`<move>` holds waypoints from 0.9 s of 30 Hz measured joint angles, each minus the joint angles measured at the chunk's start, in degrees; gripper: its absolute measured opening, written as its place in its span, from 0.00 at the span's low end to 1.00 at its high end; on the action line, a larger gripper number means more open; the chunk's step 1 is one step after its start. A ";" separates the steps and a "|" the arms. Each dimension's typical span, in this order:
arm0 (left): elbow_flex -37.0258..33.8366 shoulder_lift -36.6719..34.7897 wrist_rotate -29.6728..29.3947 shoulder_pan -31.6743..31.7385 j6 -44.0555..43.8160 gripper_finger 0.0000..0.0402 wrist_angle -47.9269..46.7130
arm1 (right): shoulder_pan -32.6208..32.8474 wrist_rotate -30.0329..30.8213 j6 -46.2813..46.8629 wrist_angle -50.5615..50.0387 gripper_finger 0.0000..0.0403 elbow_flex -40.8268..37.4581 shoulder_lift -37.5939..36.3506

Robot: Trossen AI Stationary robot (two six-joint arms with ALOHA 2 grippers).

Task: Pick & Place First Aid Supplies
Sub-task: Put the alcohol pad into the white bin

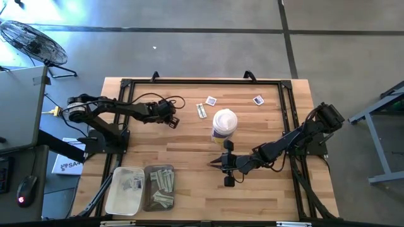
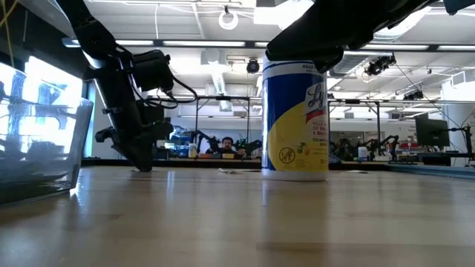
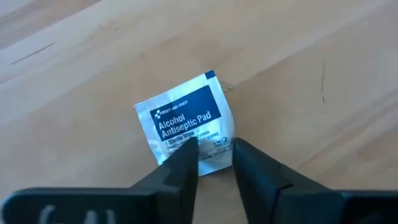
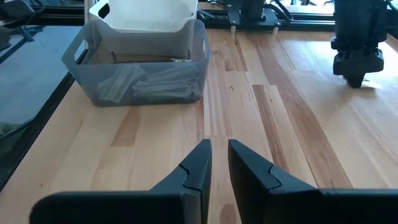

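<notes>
Reaching over the left part of the wooden table (image 1: 189,157), the left gripper (image 3: 214,165) is hanging low over a square white packet (image 3: 186,124) with blue print reading "Alcohol Antiseptic Pad"; its two dark fingers (image 3: 177,174) are standing a little apart on either side of the packet's near edge, touching it or just above it, and whether they are pinching it cannot be told. In the overhead view that gripper (image 1: 172,120) is sitting left of a narrow pale strip (image 1: 201,111), with two more square packets (image 1: 211,100) (image 1: 257,99) lying nearer the far edge. A canister (image 1: 224,124) with a white lid is standing upright mid-table. The right gripper (image 1: 218,164) is waiting in front of the canister, pointing toward two bins; its fingers (image 4: 193,171) are showing only a narrow gap with nothing between them. The clear bin (image 1: 159,187) is holding several pale strips, and the white bin (image 1: 124,190) beside it is holding square packets
</notes>
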 joint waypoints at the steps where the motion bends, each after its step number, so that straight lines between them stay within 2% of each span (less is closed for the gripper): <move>1: 0.00 0.00 -0.12 0.00 0.00 0.20 0.00 | 0.00 0.00 0.00 -0.01 0.12 0.00 0.00; 8: 0.14 -0.36 0.35 0.00 0.53 0.02 -0.63 | 0.00 0.00 0.00 0.00 0.12 0.00 0.00; 15: 5.93 -6.34 1.58 -3.73 2.31 0.01 -9.12 | 0.00 0.00 -0.24 -0.01 0.11 0.00 0.00; 17: 9.01 -8.83 1.61 -6.86 2.51 0.00 -13.83 | 0.00 0.00 -0.24 -0.05 0.12 0.00 0.00; 21: 15.74 -13.46 2.54 -16.34 1.93 0.00 -29.51 | 0.00 0.00 -0.24 -0.38 0.12 0.00 0.00; 24: 20.50 -15.19 7.25 -25.67 -2.19 0.00 -42.79 | 0.00 0.07 -0.24 -0.43 0.12 0.00 0.00; 27: 23.91 -15.23 12.83 -35.94 -10.14 0.00 -51.43 | 0.00 0.04 -0.22 -0.40 0.12 0.00 0.00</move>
